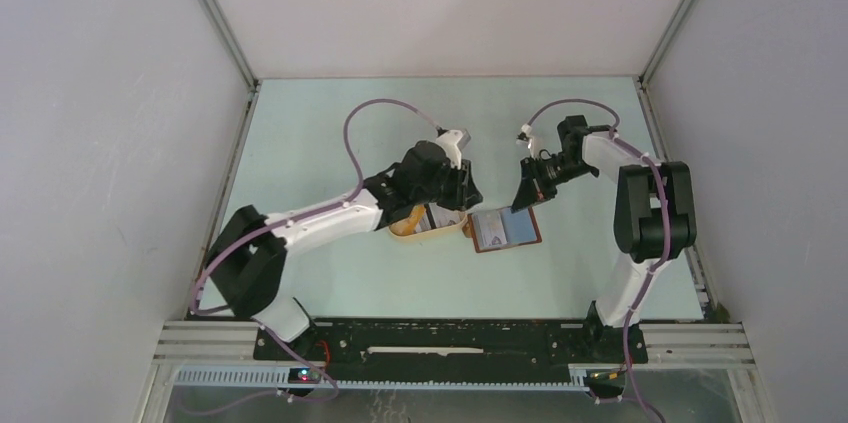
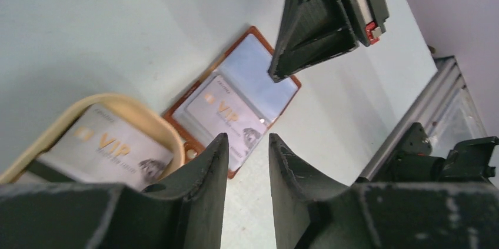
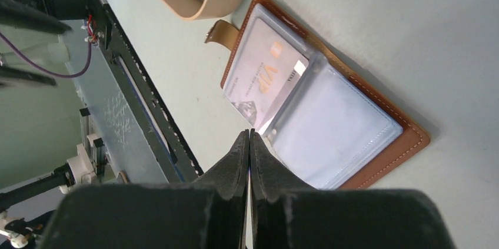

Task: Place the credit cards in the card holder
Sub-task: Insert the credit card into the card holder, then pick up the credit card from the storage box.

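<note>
The left gripper [image 2: 247, 143] hangs by the right end of the oval tray [image 2: 126, 103], its fingers apart and nothing between them. In the tray a credit card [image 2: 109, 146] lies flat, pale with gold VIP lettering (a dark edge shows under it, but I cannot tell what that is). It should be light, stiff and slick. Lying flat it offers no edge to pinch, so I would slide it up the tray's wall and take it by a short edge. That same wall blocks a low approach.

Just to the right of the tray, the card holder [image 2: 259, 66] lies open on the table [image 1: 330, 133], leather side down, its snap strap [image 3: 220, 31] pointing towards the tray. Its left pocket holds a second card [image 2: 226, 113]; the right pocket looks empty. The clear pockets seem soft and likely to cling, and the holder is light enough to skid unless it is pinned.

The right gripper [image 3: 249, 134] hovers above the empty pocket, fingers pressed together with nothing seen between them, crowding the space where a card must enter
</note>
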